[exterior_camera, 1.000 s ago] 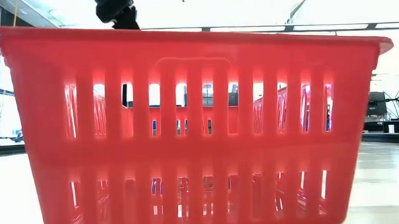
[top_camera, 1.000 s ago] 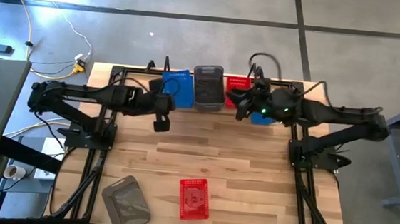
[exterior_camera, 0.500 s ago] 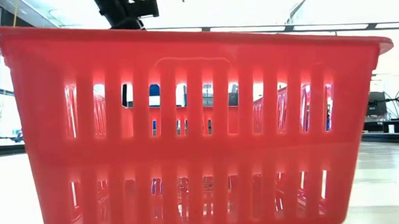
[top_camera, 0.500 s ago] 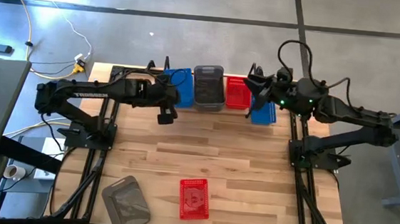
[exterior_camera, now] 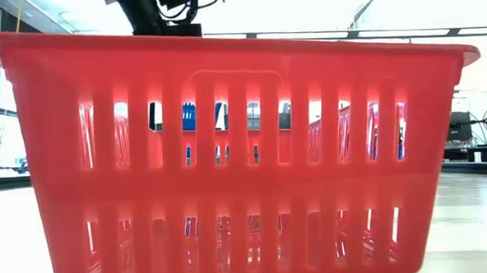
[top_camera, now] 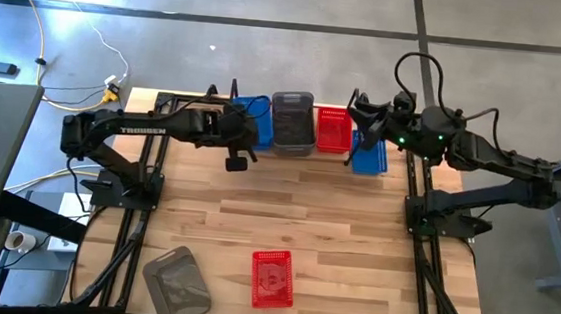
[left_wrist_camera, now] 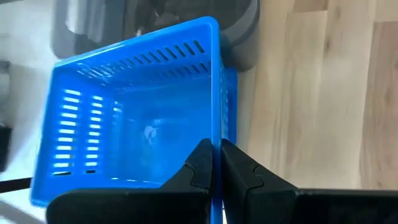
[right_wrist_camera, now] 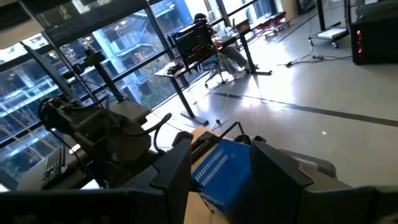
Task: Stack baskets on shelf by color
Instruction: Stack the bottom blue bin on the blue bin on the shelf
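On the shelf (top_camera: 233, 91) at the far edge stand a blue basket (top_camera: 253, 120), a grey basket (top_camera: 291, 123) and a red basket (top_camera: 334, 129). A second blue basket (top_camera: 370, 157) stands right of the red one. My left gripper (top_camera: 237, 161) is shut on the right wall of a third blue basket, holding it over the left one. My right gripper (top_camera: 361, 121) is open, high over the shelf's right end, and a blue basket (right_wrist_camera: 221, 168) shows past its fingers. A red basket (top_camera: 272, 278) and a grey basket (top_camera: 176, 281) rest near the front edge.
The near red basket (exterior_camera: 236, 153) fills the low view and hides most of the table behind it. Black rail frames (top_camera: 135, 216) run along both table sides. Bare wood (top_camera: 296, 208) lies between the shelf and the near baskets.
My left gripper has moved toward the far edge and to the right, sinking toward the left blue basket, still shut. My right gripper has drawn back up and toward the table's right edge, uncovering the right blue basket, which stays in place.
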Controlling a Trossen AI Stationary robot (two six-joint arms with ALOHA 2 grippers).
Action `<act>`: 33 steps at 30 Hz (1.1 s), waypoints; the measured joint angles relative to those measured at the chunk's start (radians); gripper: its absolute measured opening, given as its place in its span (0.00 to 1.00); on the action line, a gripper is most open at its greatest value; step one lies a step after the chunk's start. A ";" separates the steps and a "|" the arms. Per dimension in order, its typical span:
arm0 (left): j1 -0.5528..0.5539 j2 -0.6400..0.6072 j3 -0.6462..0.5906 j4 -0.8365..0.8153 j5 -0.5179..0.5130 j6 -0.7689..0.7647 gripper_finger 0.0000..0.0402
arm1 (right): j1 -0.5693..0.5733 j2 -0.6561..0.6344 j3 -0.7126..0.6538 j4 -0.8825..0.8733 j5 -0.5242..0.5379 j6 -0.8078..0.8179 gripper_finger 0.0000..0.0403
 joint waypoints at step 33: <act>0.094 0.040 0.000 -0.015 0.181 0.060 0.01 | -0.004 -0.018 0.000 0.002 -0.008 0.000 0.37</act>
